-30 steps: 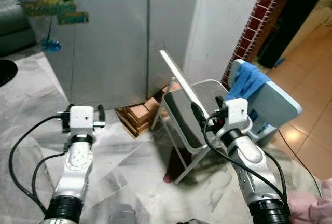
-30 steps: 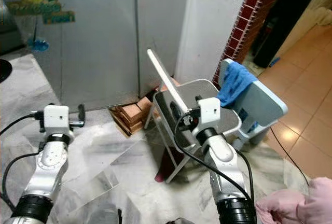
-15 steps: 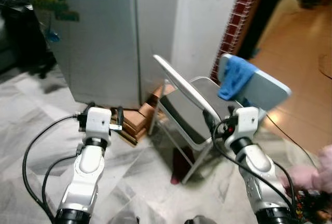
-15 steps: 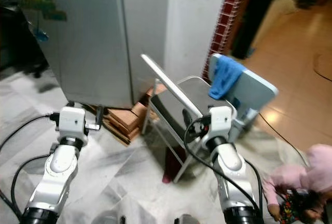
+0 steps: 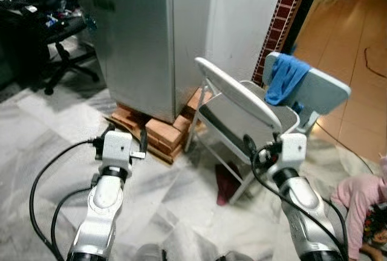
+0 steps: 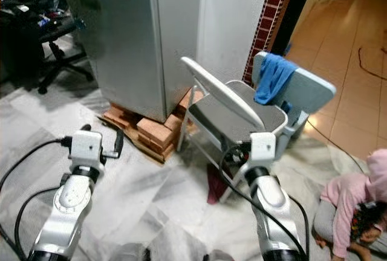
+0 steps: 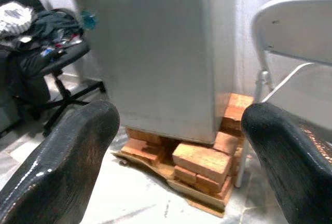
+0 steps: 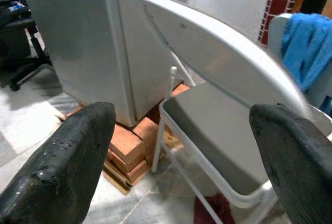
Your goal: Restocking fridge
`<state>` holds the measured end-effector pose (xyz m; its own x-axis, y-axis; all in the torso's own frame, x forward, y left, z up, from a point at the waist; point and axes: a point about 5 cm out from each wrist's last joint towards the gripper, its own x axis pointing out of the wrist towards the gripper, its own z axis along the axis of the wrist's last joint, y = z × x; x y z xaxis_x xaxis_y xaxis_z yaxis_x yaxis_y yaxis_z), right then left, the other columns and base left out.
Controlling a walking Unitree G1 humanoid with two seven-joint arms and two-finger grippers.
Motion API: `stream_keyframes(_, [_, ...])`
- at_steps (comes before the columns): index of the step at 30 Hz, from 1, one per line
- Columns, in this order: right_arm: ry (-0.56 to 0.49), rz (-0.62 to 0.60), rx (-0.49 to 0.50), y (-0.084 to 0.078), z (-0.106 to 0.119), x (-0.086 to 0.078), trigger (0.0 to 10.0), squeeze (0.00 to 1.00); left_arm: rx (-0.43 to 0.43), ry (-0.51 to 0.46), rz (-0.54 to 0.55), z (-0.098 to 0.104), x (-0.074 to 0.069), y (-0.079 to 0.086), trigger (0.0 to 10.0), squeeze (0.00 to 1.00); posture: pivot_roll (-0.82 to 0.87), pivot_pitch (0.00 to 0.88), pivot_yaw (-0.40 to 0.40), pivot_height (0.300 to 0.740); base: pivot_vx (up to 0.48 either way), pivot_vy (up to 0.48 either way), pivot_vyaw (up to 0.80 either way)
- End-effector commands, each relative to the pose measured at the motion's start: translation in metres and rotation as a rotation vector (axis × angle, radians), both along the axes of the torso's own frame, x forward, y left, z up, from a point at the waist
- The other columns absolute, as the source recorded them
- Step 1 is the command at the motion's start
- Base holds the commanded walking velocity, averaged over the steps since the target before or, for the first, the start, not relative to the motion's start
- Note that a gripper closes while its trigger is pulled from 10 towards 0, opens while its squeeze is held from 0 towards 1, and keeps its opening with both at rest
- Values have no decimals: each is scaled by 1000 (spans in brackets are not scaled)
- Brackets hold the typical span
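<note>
The grey fridge stands ahead on the left with its door shut, raised on a stack of bricks. My left gripper is held low in front of the fridge, well short of it. In the left wrist view its fingers are wide apart with nothing between them. My right gripper hovers open just before a white folding chair, and its fingers frame the chair's back and seat. Neither gripper touches anything.
A blue cloth hangs over a pale blue chair behind the folding chair. A black office chair piled with clothes stands at far left. A person in pink crouches on the floor at right. Brick pillar beside a doorway.
The whole picture has shifted, so the camera has moved: the fridge's corner, the office chair and the person in pink have come further into view. Both arms have moved and turned too, grippers open.
</note>
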<state>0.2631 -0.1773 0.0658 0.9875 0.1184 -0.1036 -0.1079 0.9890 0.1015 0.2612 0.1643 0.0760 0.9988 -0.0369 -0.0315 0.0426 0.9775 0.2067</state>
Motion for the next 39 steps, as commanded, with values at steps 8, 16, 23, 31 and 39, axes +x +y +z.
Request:
stream_keyframes(8, [-5,-105,3,-12,-1,-6,10000,0,-34,-1,-25,3,-3,6,10000,0,71,19,-19,740,0,480,0])
stream_keyframes(16, [-43,-147,-18,-20,7,-8,10000,0,5,-53,-86,13,3,4,10000,0,66,0,-15,740,0,471,0])
stream_keyframes(23, [-82,-156,-2,-19,14,-6,10000,1000,-23,-52,-89,14,6,3,10000,1000,55,3,-13,740,0,465,0])
stream_keyframes(31, [-21,-285,23,-34,7,-10,10000,1000,-80,5,-24,3,0,11,10000,1000,49,15,-12,740,0,459,0])
stream_keyframes(39, [32,-187,-44,-31,3,-4,10000,0,-46,32,-2,-3,2,16,10000,573,37,31,5,740,0,471,0])
